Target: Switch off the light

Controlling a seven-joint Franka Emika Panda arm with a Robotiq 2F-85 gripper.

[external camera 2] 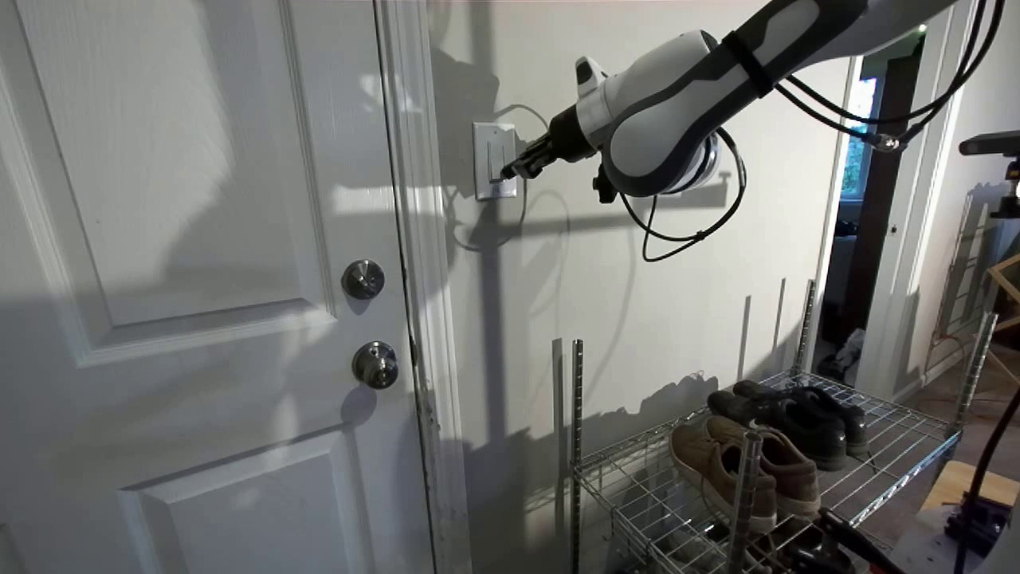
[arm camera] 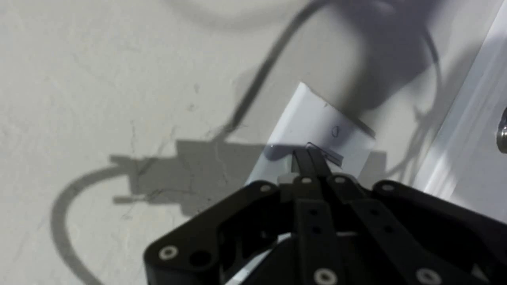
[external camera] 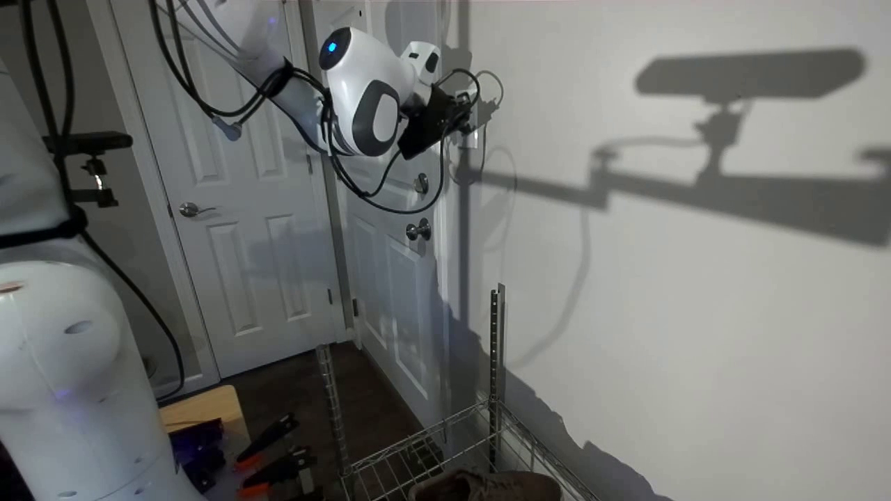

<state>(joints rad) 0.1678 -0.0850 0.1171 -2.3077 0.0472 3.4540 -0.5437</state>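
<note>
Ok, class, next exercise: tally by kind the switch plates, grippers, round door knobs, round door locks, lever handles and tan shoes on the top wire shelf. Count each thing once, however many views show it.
Switch plate: 1
Gripper: 1
Round door knob: 1
Round door lock: 1
Lever handle: 1
Tan shoes: 2
Total: 7

Wall (external camera 2: 677,295) blocks the end effector (arm camera: 308,151) ahead; above the rack (external camera 2: 908,476) is open.
</note>
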